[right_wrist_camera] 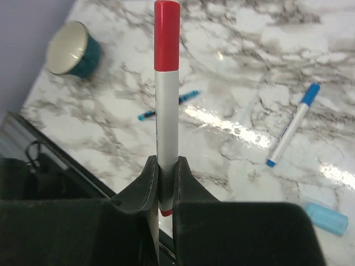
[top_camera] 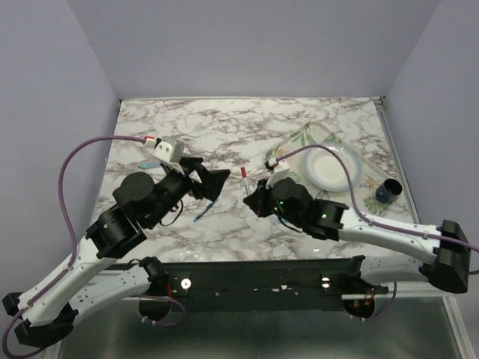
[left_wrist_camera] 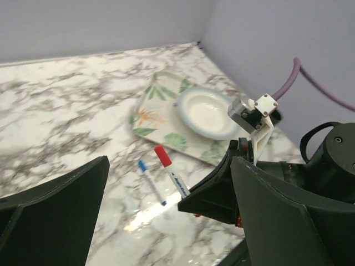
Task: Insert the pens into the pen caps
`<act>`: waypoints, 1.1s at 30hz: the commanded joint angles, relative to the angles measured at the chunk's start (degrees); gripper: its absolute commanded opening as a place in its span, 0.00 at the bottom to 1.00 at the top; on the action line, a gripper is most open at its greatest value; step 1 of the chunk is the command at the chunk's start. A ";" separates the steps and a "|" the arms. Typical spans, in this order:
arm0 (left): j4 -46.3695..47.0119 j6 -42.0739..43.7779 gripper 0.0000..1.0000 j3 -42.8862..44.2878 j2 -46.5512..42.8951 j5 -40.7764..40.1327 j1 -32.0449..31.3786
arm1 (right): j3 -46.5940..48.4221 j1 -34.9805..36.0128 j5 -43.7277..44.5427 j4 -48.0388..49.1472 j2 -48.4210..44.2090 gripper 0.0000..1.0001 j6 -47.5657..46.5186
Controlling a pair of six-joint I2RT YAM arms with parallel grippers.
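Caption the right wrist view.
Right gripper clamps a red-tipped white pen; blue-tipped pen and light blue cap lie on the table.

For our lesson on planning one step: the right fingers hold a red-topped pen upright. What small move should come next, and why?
Probably lower the red-topped pen and have the right fingers release it onto the table: its red cap looks already seated, the left fingers stand open and empty, and a light blue cap lies loose, unfilled.
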 commanded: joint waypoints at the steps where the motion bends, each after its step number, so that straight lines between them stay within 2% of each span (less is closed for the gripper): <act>1: 6.55 8.23 0.99 -11.47 -9.72 -14.47 -0.32 | 5.27 -1.87 3.95 -5.66 15.80 0.10 7.08; 5: 6.38 9.72 0.99 -13.14 -16.15 -20.09 -0.41 | 8.79 -4.06 3.26 -7.07 24.69 0.09 12.17; 9: 7.97 9.74 0.99 -15.08 -20.91 -26.95 -0.41 | 13.36 -5.38 3.95 -10.14 31.46 0.10 13.41; 20: 7.45 10.61 0.99 -14.83 -20.91 -26.08 -0.41 | 16.62 -7.85 3.95 -14.27 42.03 0.13 19.56; 23: 7.62 10.87 0.99 -15.09 -21.35 -26.78 -0.41 | 16.44 -7.76 4.31 -14.19 43.35 0.18 19.74; 27: 7.80 11.05 0.99 -15.35 -20.83 -26.52 -0.41 | 15.57 -7.76 4.57 -13.76 43.09 0.32 20.01; 33: 6.30 12.10 0.99 -14.91 -17.84 -25.91 -0.41 | 15.30 -7.93 6.15 -14.72 40.03 0.38 18.69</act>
